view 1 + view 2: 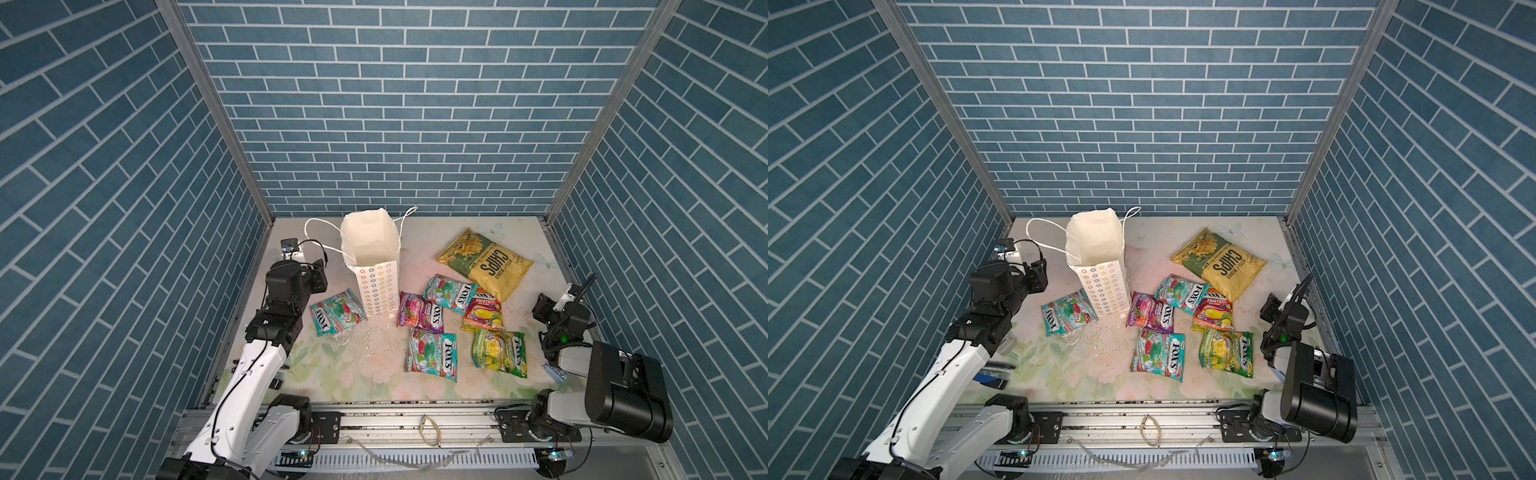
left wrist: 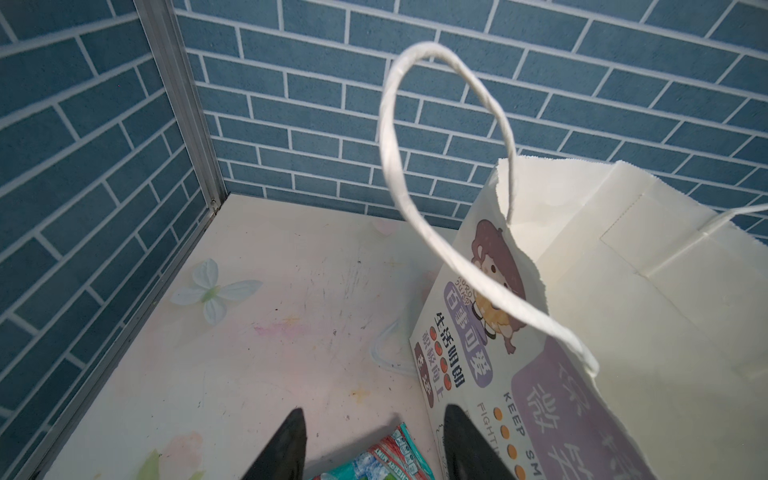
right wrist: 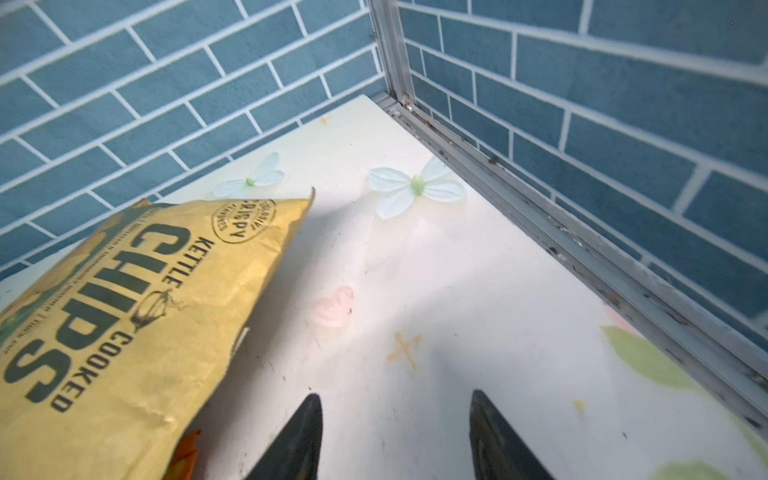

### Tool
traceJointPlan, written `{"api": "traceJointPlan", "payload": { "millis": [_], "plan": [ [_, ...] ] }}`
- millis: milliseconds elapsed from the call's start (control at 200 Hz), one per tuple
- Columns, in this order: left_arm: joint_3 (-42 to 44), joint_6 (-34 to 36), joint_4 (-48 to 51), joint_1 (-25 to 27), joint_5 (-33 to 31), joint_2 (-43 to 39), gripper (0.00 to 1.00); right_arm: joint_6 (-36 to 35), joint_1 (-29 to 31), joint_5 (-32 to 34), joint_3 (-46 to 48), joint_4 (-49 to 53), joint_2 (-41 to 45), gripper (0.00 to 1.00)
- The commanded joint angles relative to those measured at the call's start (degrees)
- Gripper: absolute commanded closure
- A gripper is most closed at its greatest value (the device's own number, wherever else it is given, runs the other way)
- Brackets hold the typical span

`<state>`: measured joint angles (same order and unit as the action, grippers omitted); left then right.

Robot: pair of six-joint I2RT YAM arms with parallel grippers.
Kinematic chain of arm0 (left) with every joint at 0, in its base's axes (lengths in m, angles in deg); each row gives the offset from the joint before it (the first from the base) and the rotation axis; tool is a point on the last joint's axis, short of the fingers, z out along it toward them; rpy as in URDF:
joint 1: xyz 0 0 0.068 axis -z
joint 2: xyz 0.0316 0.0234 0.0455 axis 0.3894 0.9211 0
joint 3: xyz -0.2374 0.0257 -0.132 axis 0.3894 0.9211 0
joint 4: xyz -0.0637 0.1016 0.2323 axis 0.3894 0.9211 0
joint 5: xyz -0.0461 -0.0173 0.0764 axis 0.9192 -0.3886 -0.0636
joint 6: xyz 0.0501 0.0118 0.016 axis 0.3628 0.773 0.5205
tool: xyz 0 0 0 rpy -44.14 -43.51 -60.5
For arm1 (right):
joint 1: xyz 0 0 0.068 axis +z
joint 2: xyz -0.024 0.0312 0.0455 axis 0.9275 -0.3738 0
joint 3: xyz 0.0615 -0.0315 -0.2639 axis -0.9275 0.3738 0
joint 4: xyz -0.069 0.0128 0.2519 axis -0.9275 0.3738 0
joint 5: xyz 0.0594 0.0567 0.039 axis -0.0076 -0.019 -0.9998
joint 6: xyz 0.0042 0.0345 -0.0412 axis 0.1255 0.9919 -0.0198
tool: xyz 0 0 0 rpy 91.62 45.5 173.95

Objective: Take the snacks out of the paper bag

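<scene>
Seven snacks [image 1: 1212,311] flat on table [image 1: 340,374], all outside paper bag [image 1: 378,286]. Bag upright, mouth open, at 11 o'clock of table. CHIPS bag [image 1: 486,259] at its 3 o'clock; teal pouch [image 1: 337,318] at 8 o'clock, touching base; purple pouch [image 1: 420,318], orange-pink pouch [image 1: 484,313], green-yellow pouch [image 1: 498,353] and two more teal pouches [image 1: 451,293] [image 1: 432,357] clustered at 4 o'clock. Left gripper [image 2: 374,411] released, empty, at bag's 9 o'clock. Right gripper [image 3: 395,395] released, empty, at CHIPS bag's 4 o'clock.

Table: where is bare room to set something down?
Bare: the front strip of the table in front of the paper bag; the back right corner behind the chips. Crowded: the pouches right of the bag, edges overlapping.
</scene>
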<state>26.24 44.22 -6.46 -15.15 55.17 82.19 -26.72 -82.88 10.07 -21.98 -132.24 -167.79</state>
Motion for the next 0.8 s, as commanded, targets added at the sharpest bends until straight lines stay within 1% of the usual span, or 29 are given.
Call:
{"api": "traceJointPlan", "payload": {
  "millis": [0,50,150,285,335,345,365,380,420,430,485,530,570,590,630,680,795],
  "plan": [
    [1.8,-0.9,-5.2,-0.4,-0.3,0.5,0.47,-5.1,2.5,-1.4,-1.7,-7.7,-2.5,0.42],
    [1.8,-0.4,-6.0,-0.5,0.2,1.2,0.47,-5.9,3.7,0.9,-2.4,-5.1,-1.6,0.42],
    [1.6,0.7,-7.1,-0.5,1.2,2.7,0.47,-6.6,4.4,2.0,-3.3,-3.8,-2.0,0.42],
    [2.0,1.0,-9.4,-0.4,0.9,3.8,0.47,-9.5,7.3,3.9,-4.9,-1.9,-3.4,0.42],
    [2.6,0.7,-11.0,-0.4,0.9,4.0,0.46,-10.2,8.5,5.0,-4.4,-4.8,-6.7,0.42],
    [2.7,0.7,-11.4,-0.4,0.9,3.9,0.46,-10.4,8.6,5.2,-4.0,-6.3,-8.0,0.42],
    [2.7,0.6,-12.1,-0.4,0.9,3.9,0.46,-10.6,9.0,5.3,-3.2,-12.5,-10.6,0.41],
    [2.7,0.6,-12.7,-0.4,1.0,3.9,0.46,-10.6,9.2,5.4,-2.9,-14.6,-11.0,0.41],
    [4.4,0.8,-14.0,-0.4,1.3,3.7,0.46,-10.5,9.3,7.1,-3.8,-6.8,-7.4,0.41],
    [4.5,0.9,-14.3,-0.5,1.3,3.7,0.46,-10.5,9.4,7.3,-3.8,-6.1,-7.3,0.41],
    [5.3,1.7,-16.1,-0.4,1.8,3.3,0.46,-10.5,9.4,6.4,-3.4,-12.2,-10.1,0.4],
    [6.0,2.2,-17.0,-0.4,2.0,3.0,0.46,-10.4,9.4,7.6,-4.5,-6.3,-8.0,0.4],
    [6.3,2.6,-17.7,-0.4,1.9,2.7,0.46,-10.3,9.4,7.5,-4.5,-8.8,-9.6,0.4],
    [6.6,2.8,-18.0,-0.4,1.6,2.7,0.46,-10.4,9.4,7.5,-4.7,-8.8,-9.4,0.4],
    [7.1,3.0,-18.5,-0.4,0.7,2.5,0.46,-10.3,9.5,8.1,-5.2,-5.5,-8.5,0.4],
    [8.5,3.7,-20.4,-0.4,-0.6,2.2,0.46,-10.5,9.6,7.7,-5.3,-7.0,-9.2,0.4],
    [15.3,6.2,-29.1,-0.4,-6.6,2.2,0.46,-10.7,10.0,8.6,-6.0,-4.9,-8.9,0.4]
  ]
}}
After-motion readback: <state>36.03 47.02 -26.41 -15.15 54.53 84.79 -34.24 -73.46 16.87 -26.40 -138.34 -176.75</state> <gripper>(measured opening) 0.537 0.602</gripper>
